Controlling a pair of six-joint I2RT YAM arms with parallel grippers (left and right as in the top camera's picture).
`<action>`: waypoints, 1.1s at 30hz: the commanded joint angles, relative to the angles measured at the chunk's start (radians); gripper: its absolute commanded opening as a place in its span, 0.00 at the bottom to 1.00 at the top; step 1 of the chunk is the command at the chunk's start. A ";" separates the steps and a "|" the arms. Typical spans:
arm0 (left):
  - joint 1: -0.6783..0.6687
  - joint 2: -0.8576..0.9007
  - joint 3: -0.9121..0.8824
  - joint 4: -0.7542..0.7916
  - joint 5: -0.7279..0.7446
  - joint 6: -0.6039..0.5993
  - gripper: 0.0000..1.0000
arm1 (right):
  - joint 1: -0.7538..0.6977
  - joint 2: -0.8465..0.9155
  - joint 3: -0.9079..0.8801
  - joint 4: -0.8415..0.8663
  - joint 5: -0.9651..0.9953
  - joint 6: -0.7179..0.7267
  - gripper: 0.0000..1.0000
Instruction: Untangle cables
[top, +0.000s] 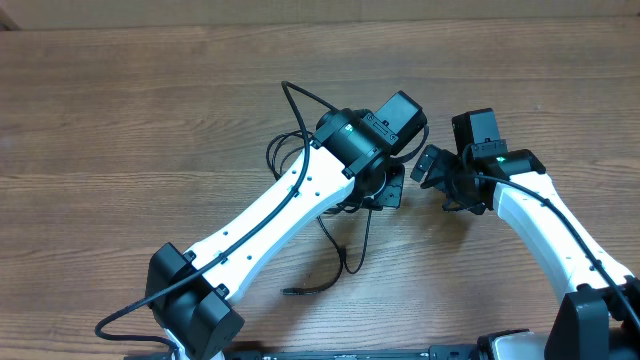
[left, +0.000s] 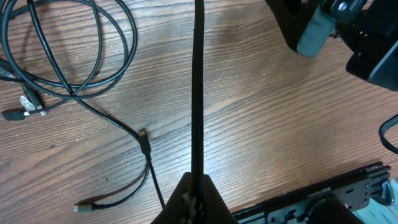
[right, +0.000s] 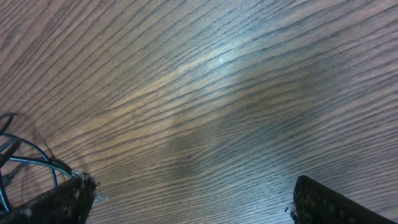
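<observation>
Wood-grain table (right: 217, 93), glossy black cables (left: 93, 68)

- Brown wood-grain tabletop (top: 120, 120): fills the background of all three views, grain running left to right in the overhead.
- Whitish glare patch (right: 221, 59): soft reflection on the wood, right wrist view.
- Black flat rail (left: 336, 190) with small pale print: lies along the table's near edge.

The overhead camera looks down at a slant from high above the wooden table (top: 120, 100), taking in both arms; the left wrist camera looks down from close above the wood at the cables (left: 73, 93), which overhead also shows; the right wrist camera sits nearest, facing mostly grain.
</observation>
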 joint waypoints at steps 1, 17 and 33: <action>-0.008 0.011 -0.014 -0.005 -0.030 -0.006 0.04 | -0.001 0.006 0.004 0.002 0.006 0.004 1.00; -0.009 0.011 -0.015 -0.033 -0.070 -0.006 0.04 | -0.001 0.006 0.004 0.002 0.006 0.004 1.00; -0.009 0.013 -0.016 -0.060 -0.077 -0.007 0.04 | -0.001 0.006 0.004 0.003 0.006 0.004 1.00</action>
